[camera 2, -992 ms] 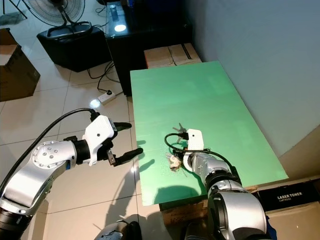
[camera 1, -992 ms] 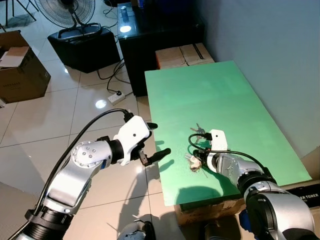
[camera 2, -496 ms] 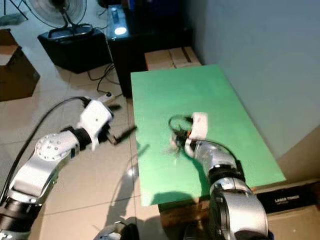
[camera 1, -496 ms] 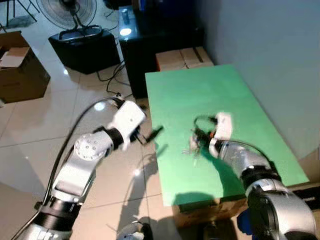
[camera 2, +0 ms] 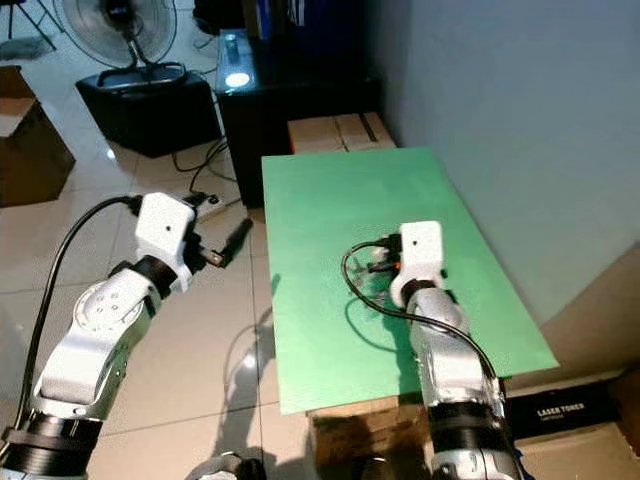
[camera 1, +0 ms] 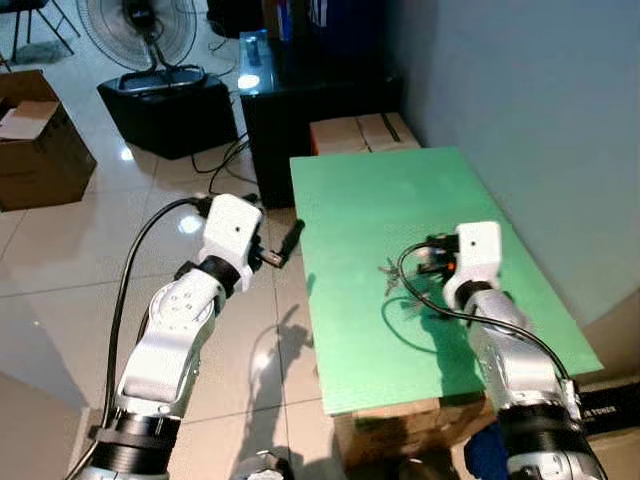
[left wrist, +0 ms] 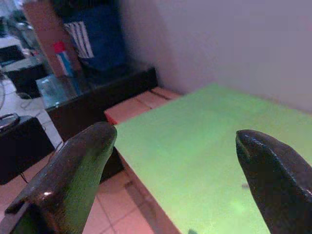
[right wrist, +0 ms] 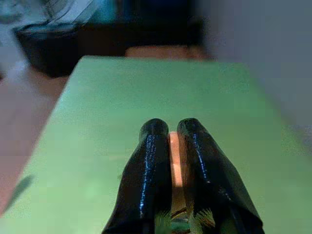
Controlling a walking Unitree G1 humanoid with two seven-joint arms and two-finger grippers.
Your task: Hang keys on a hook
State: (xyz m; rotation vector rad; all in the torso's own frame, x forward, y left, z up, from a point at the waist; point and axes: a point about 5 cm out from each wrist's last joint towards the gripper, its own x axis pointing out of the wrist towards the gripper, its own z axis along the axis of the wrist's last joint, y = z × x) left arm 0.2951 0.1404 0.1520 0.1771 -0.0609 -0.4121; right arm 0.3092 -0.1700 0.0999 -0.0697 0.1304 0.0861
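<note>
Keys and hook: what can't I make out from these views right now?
- Keys: small and blurred in the eye views; in the right wrist view the right gripper fingers cover nearly all of them.
- Hook: cannot be made out anywhere on the wall.
- Right gripper: its fingertips blur in the eye views.

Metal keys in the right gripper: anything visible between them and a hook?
No hook can be seen, so that path can't be judged. The right gripper holds the metal keys above the flat green table, before a bare grey wall.

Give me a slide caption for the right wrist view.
Right gripper pinches the keys above the green table.
</note>
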